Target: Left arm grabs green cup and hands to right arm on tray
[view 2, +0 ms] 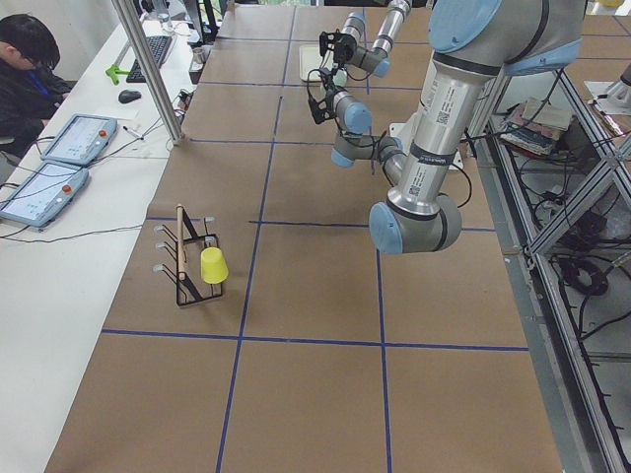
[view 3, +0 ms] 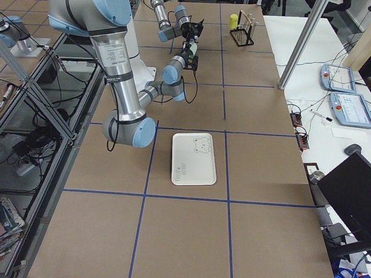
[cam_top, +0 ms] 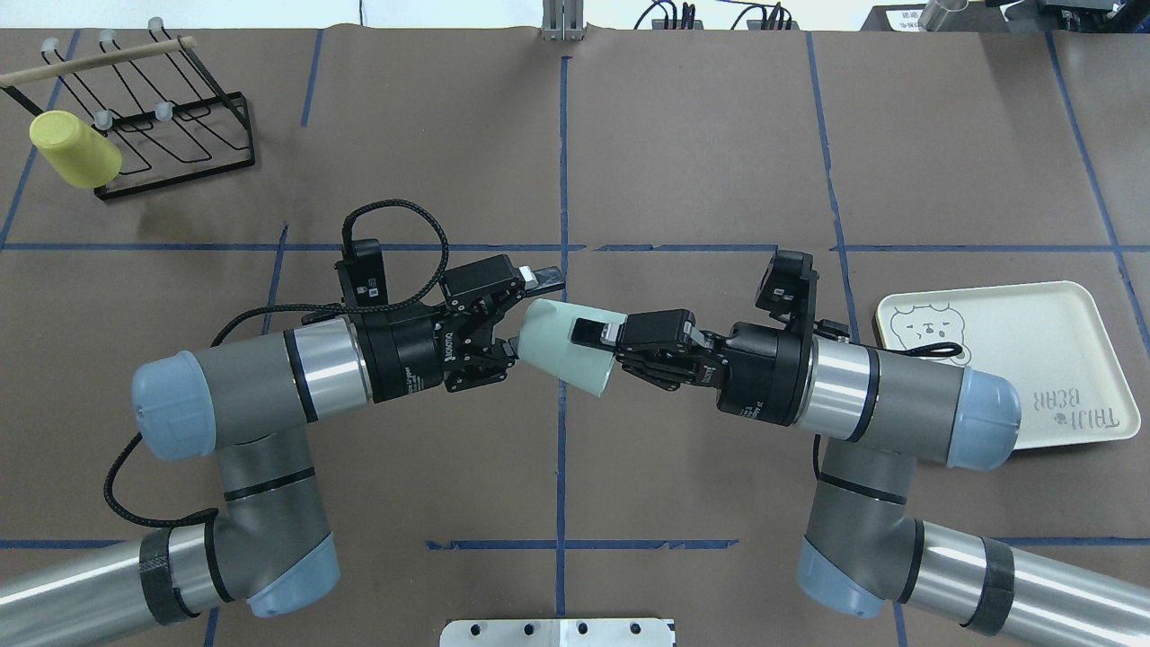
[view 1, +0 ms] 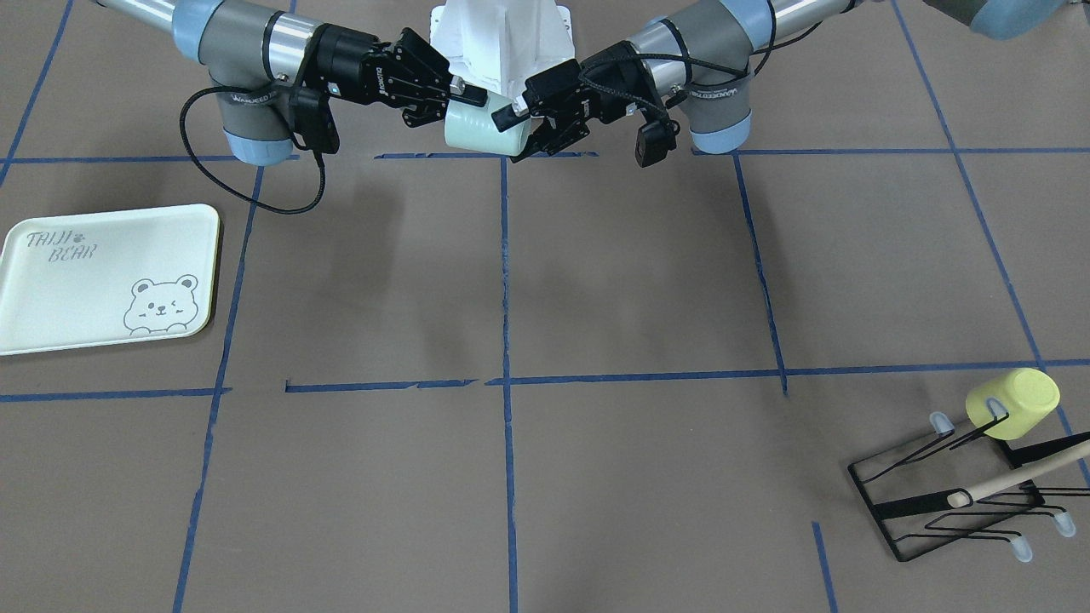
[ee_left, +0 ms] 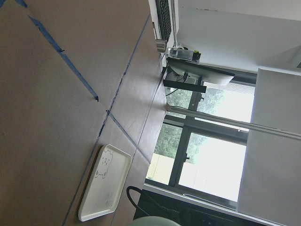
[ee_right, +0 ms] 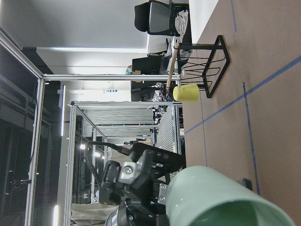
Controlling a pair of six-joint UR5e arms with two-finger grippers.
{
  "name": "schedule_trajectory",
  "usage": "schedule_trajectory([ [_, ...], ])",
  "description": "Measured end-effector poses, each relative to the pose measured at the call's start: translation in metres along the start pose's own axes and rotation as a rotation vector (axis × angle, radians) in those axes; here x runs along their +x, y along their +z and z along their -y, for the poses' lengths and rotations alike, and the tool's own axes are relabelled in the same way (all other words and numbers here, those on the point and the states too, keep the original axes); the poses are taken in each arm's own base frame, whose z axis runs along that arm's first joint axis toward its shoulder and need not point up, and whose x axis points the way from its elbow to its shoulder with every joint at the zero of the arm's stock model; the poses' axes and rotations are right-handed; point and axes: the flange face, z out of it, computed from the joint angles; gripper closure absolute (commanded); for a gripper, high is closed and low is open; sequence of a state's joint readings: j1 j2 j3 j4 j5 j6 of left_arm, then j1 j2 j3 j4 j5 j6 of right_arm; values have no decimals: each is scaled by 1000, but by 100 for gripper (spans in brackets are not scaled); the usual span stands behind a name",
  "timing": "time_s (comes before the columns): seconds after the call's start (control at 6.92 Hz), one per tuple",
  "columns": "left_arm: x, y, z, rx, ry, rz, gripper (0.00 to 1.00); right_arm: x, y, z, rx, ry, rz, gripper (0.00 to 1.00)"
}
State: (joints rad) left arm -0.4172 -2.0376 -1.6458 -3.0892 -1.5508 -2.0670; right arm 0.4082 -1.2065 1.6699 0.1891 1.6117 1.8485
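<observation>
My right gripper (cam_top: 600, 340) is clamped on the green cup's (cam_top: 557, 355) rim, aloft at mid-table. My left gripper (cam_top: 526, 317) stands spread around its base. The handover looks nearly done; placing it on the tray (cam_top: 1033, 359) remains.

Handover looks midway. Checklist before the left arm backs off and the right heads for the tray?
1. Right gripper clamped on the green cup: ok. One finger lies on the outer wall near the rim and the jaws are narrow. The inner finger is hidden.
2. Left gripper open: ok, its fingers are spread wider than the cup's base. Whether a pad touches the cup: cannot tell.
3. Tray bare for the drop: ok.
4. Route from cup to tray: ok, nothing lies between.
5. Yellow cup and rack out of the way: ok, both sit at the far corner on the left arm's side.
</observation>
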Motion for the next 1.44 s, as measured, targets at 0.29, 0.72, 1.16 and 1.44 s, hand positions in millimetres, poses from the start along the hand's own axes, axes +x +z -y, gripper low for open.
schedule_trajectory([
  [0.29,2,1,13,34,14,22,0,-1,0,-1,-1,0,2,100],
  [0.72,3,-2,68,140,52,59,0,11,-9,3,11,2,-40,100],
  [1.16,33,-13,167,410,79,196,0,22,-9,14,48,-7,-128,100],
  [1.44,64,-47,246,658,134,355,0,17,-5,47,117,-52,-265,100],
])
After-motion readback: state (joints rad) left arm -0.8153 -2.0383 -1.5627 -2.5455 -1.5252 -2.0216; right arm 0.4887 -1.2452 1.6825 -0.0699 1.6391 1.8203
